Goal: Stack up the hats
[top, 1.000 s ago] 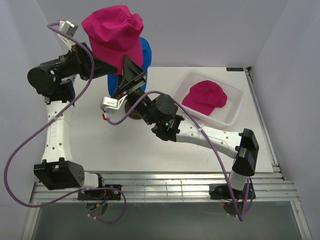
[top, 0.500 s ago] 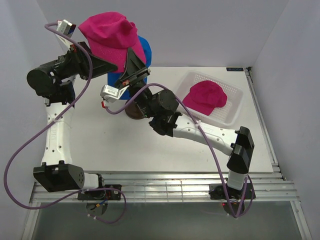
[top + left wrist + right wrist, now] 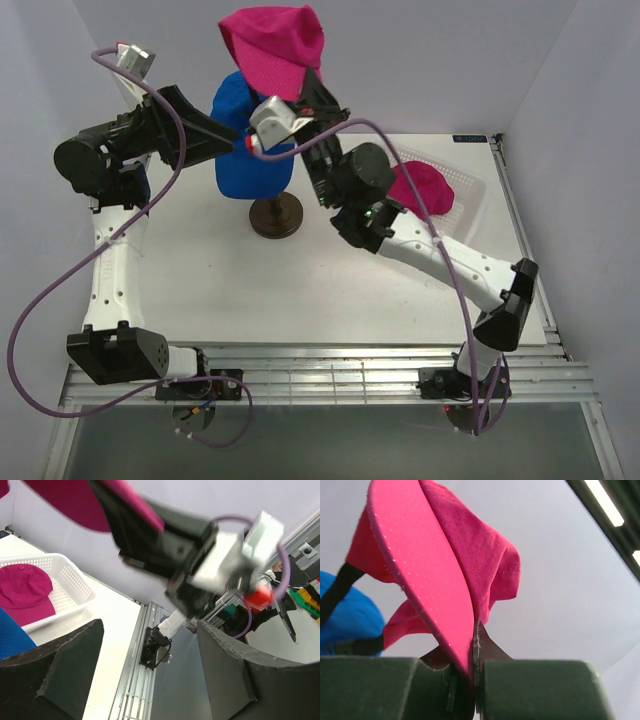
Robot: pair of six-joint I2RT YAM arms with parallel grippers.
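Since a second ago the right arm has swung up and to the right, lifting one magenta pink fabric baseball cap (image 3: 272,42) off the bright blue fabric cap (image 3: 248,145), which now sits partly uncovered atop the dark round stand (image 3: 277,216). I read the right gripper (image 3: 472,672) as pinched tight on the pink cap's brim edge. In the wrist view the crown rises above and left of the fingers, apart from the blue cap. The left gripper (image 3: 149,630) stands spread with nothing between its fingers. From the top view its tips are at the blue cap's left side, and I cannot tell whether they touch. A second magenta pink cap (image 3: 422,186) lies in the white plastic mesh basket (image 3: 75,587), partly behind the right arm.
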